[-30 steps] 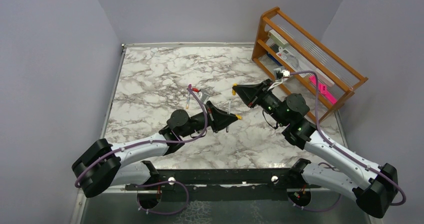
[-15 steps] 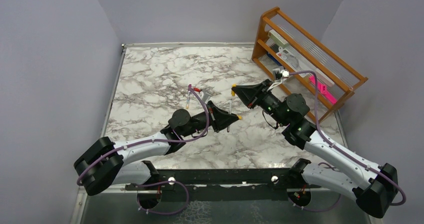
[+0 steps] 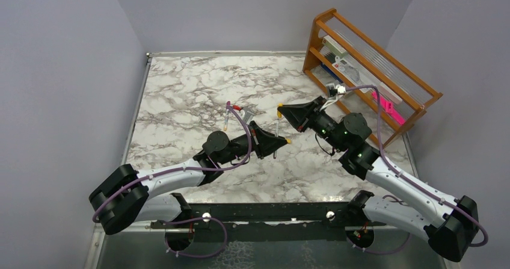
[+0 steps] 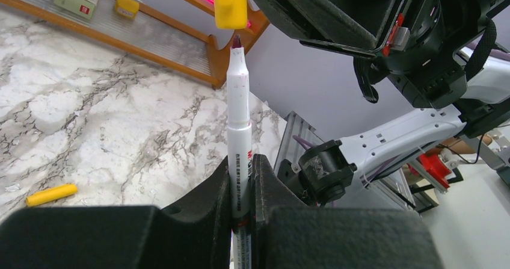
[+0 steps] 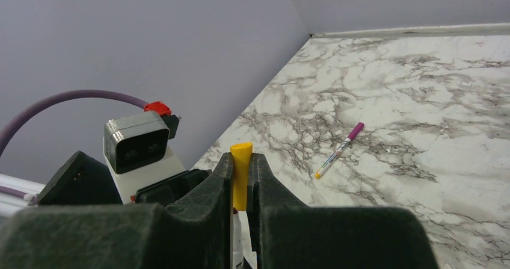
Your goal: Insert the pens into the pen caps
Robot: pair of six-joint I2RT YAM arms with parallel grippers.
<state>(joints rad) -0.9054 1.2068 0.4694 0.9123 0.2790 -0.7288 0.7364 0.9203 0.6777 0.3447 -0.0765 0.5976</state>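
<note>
Pale grey pen (image 4: 239,106), dark tip up, clenched in left pincer (image 4: 242,160); yellow cap (image 5: 241,176) gripped by right pincer (image 5: 240,158), poised just above the pen tip

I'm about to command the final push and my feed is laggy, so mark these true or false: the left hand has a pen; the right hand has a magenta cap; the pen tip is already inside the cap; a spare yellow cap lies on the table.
1. The left hand grips a pen, tip up. True.
2. The right hand holds a magenta cap. False: it is shut on a yellow cap.
3. The pen tip is already inside the cap. False: in the left wrist view the tip sits just below the cap's mouth.
4. A spare yellow cap lies on the table. True.
</note>
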